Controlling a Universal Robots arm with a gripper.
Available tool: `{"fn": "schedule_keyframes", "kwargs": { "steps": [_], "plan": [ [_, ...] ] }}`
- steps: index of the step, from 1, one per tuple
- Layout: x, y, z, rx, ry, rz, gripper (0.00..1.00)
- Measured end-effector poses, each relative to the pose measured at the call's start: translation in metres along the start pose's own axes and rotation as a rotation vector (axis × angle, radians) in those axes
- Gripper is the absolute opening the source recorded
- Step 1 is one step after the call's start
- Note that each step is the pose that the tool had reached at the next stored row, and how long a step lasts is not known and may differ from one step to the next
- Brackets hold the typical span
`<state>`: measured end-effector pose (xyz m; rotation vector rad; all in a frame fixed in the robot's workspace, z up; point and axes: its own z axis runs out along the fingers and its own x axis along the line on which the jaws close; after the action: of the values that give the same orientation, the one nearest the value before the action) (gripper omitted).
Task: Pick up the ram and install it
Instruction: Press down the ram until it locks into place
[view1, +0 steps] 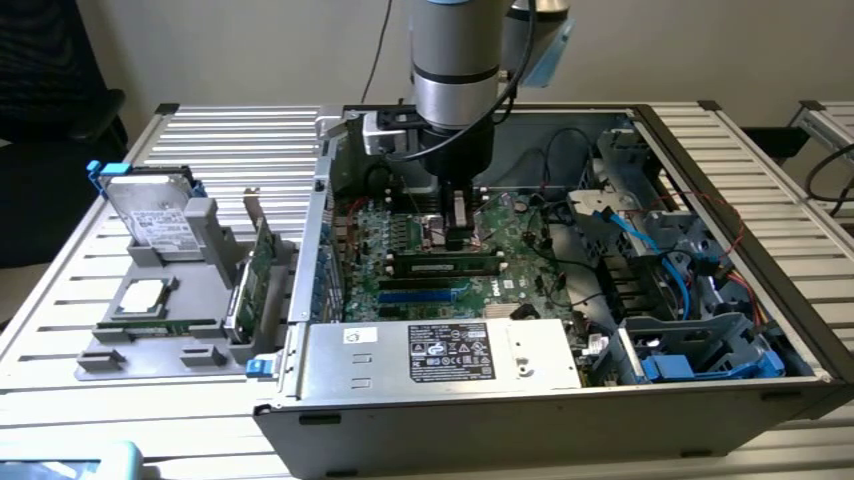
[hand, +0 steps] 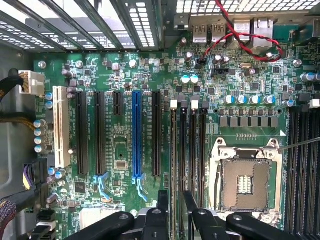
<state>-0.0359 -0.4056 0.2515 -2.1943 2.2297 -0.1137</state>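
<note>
Ram (view1: 445, 266) stands on its long edge in one of the memory slots of the motherboard (view1: 400, 240), inside the open computer case (view1: 534, 410). In the exterior view I see it as a narrow green stick with dark chips, lying across the board, just behind the blue slots and the power supply (view1: 441, 352).

The arm comes down from above into the case, and the pincer (view1: 461, 235) is directly over the middle of the ram, at its top edge or touching it. The pincer is still a little apart and closing, not yet clamped on the ram.

In the wrist view the pincer (hand: 175, 200) hangs over the row of long black memory slots, between the blue expansion slot (hand: 136, 135) and the empty processor socket (hand: 245, 182).

On the surface (view1: 214, 130) at the exterior view's left, right beside the case, a grey holder (view1: 174, 300) carries a hard drive (view1: 154, 215).
</note>
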Motion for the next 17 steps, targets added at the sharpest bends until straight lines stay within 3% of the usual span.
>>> {"fn": "schedule_keyframes", "kwargs": {
  "steps": [2,7,12,15,17],
  "plan": [
    [0.000,0.0000,0.0000,0.0001,0.0000,0.000,0.11],
    [0.000,-0.0013,0.0002,-0.0004,0.0000,-0.001,0.11],
    [0.000,-0.0190,0.0013,-0.0116,0.0000,-0.001,0.11],
    [0.000,-0.0190,0.0013,-0.0118,0.0003,-0.001,0.11],
    [-0.001,-0.0249,0.0019,-0.0119,0.0000,-0.002,0.11]
  ]
}}
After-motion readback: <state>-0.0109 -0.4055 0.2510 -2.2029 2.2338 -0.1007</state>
